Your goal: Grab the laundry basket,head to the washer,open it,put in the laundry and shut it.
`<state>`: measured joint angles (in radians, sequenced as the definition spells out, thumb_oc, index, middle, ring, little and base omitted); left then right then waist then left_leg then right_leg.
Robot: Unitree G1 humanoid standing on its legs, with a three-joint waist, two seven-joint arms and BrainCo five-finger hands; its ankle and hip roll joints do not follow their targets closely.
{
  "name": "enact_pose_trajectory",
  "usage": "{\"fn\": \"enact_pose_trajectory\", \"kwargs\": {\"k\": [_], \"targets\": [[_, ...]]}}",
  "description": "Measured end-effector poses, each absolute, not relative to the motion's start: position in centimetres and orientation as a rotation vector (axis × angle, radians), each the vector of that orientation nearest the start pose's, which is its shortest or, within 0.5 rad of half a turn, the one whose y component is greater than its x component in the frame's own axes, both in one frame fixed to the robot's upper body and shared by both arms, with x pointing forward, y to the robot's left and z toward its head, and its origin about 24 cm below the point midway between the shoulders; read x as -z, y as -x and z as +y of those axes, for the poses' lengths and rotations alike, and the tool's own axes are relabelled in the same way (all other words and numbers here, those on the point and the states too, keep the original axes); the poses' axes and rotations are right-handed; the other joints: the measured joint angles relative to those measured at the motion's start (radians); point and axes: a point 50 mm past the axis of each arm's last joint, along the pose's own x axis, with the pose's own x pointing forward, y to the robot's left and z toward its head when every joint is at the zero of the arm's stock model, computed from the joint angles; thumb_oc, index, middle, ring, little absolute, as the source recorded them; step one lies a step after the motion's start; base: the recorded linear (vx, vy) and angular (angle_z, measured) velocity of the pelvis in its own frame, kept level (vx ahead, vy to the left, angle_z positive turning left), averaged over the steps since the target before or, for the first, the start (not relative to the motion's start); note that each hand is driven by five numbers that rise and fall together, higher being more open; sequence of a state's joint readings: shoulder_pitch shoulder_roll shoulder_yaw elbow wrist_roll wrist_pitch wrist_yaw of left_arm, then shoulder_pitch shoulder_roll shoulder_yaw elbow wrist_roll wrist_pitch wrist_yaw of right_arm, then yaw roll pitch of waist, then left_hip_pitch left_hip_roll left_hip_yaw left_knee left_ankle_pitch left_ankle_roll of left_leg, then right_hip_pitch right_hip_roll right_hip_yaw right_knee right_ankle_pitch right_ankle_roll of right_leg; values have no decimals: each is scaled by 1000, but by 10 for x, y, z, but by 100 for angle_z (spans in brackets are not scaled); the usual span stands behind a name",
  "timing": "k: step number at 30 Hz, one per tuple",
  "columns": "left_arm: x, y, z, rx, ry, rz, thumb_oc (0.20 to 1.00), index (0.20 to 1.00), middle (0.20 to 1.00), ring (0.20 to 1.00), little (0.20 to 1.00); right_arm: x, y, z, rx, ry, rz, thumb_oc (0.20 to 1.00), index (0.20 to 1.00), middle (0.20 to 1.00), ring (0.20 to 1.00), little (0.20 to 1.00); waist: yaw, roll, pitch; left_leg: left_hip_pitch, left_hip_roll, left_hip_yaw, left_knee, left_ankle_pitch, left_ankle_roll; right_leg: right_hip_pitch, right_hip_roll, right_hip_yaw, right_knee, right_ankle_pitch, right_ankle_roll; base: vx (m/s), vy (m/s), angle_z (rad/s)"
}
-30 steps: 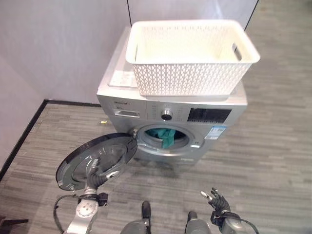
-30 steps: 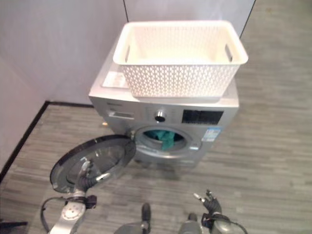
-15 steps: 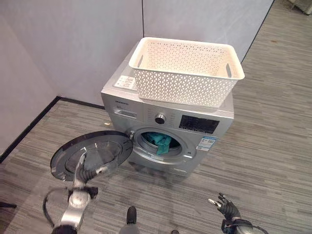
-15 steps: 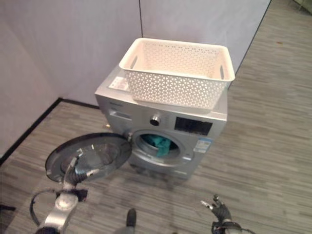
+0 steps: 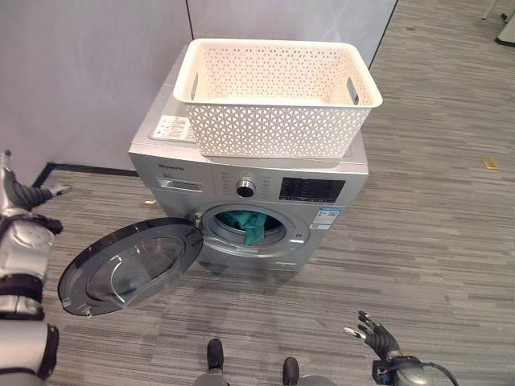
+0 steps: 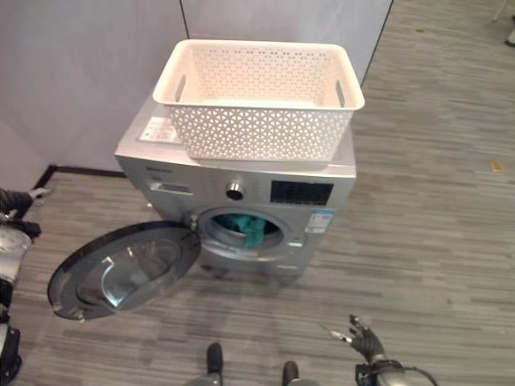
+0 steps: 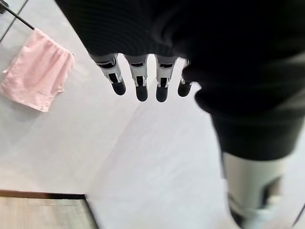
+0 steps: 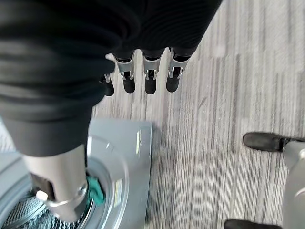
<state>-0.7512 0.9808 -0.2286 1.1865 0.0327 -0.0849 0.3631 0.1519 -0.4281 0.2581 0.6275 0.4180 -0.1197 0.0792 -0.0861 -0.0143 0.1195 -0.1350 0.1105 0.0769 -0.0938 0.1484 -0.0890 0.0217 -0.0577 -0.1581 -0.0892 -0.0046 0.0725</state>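
The basket [image 5: 278, 96] sits empty on the washer [image 5: 249, 189]; teal laundry [image 5: 244, 225] hangs at the drum mouth, door [image 5: 129, 265] wide open. Both the left hand [image 5: 24, 195] and right hand [image 5: 378, 338] are released, holding nothing. Tuck the cloth fully inside, then swing the door by its outer rim until it latches.

The left arm is raised at the robot's left side, its left hand [image 5: 24, 195] lifted with fingers [image 7: 138, 86] straight and holding nothing. The right hand [image 5: 378, 339] hangs lower at the robot's right (well above the floor), its fingers [image 8: 150, 81] spread and relaxed, also holding nothing.
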Motion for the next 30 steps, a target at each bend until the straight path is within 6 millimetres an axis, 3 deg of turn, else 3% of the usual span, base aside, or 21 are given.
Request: {"fn": "enact_pose_trajectory", "kwargs": {"k": [3,8,12,14,16,18,20,22,30], "targets": [[-166,-300,429,-742,-956,270,1000,1000,1000,1000,1000,95,-159,-238,-43,50,680,1000,1000,1000,1000,1000,-12,-9,4,-25,-1,22,0,0,0,-39,-4,20,4,10,5,-18,47,-21],[-205,-297,447,-795,-828,374,1000,1000,1000,1000,1000,92,-171,-227,-110,54,680,1000,1000,1000,1000,1000,-62,-72,56,-61,18,70,0,1,-1,-98,10,67,4,29,-1,23,12,-27],[-201,-287,455,-795,-829,447,1000,1000,1000,1000,1000,93,-169,-226,-129,46,699,1000,1000,1000,1000,1000,-68,-80,62,-60,25,74,0,-1,-3,-103,17,71,4,29,-2,26,-7,-13],[-176,-252,478,-837,-857,606,1000,1000,1000,1000,1000,88,-174,-221,-160,39,673,1000,1000,1000,1000,1000,-74,-88,64,-54,34,98,0,-8,-9,-113,23,101,4,32,-6,18,-1,-32],[-161,-233,487,-855,-883,741,1000,1000,1000,1000,1000,90,-171,-220,-176,38,693,1000,1000,1000,1000,1000,-67,-107,67,-50,41,103,0,-8,-10,-116,30,113,4,34,-8,41,5,-21],[-168,-226,493,-858,-955,780,1000,1000,1000,1000,1000,90,-171,-219,-198,36,693,1000,1000,1000,1000,1000,-55,-127,66,-43,49,119,0,-15,-19,-122,34,126,4,35,-11,33,9,-24],[-189,-208,507,-888,-1096,829,1000,1000,1000,1000,1000,86,-172,-215,-229,29,675,1000,1000,1000,1000,1000,-52,-144,64,-38,54,138,0,-17,-20,-124,38,145,4,40,-15,21,21,-28],[-190,-205,509,-886,-1116,841,1000,1000,1000,1000,1000,86,-170,-217,-233,32,680,1000,1000,1000,1000,1000,-52,-142,65,-35,51,140,0,-17,-20,-122,35,146,4,42,-13,13,11,-5],[-161,-192,510,-819,-1070,909,1000,1000,1000,1000,1000,87,-169,-223,-216,55,695,1000,1000,1000,1000,1000,-36,-120,78,-30,50,124,0,-16,-20,-107,35,134,4,42,-12,2,-2,6]]}}
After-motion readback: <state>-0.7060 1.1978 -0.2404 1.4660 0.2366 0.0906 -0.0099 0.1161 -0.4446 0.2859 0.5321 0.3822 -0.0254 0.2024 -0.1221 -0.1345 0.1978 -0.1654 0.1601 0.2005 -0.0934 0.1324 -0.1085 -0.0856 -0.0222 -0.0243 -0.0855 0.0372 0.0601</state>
